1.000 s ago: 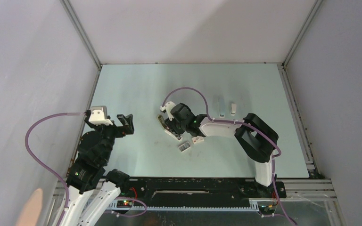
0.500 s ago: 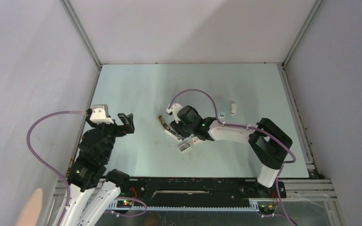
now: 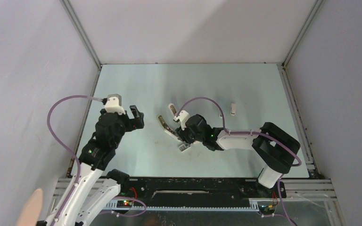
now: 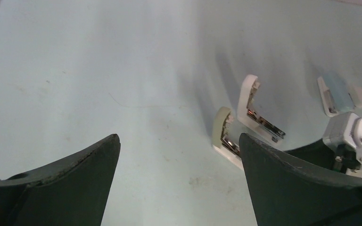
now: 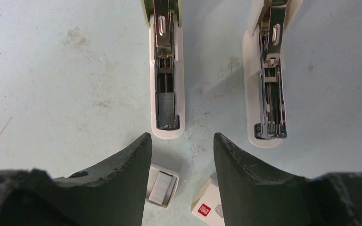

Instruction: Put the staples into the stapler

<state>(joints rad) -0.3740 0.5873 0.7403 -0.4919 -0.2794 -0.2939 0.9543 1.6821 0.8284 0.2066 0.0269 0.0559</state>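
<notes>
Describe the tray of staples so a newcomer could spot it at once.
On the pale table, find the right hand pointing at the beige-topped stapler. Just off that stapler's rounded end lies the staples tray. Unlike the red-marked white sleeve beside it, it is open, showing grey strips.

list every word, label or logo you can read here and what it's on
Red label on the small white box: white lettering, too blurred to read.
Grey mark beside that label, same box: too small to make out.
No other text shows in any view.
</notes>
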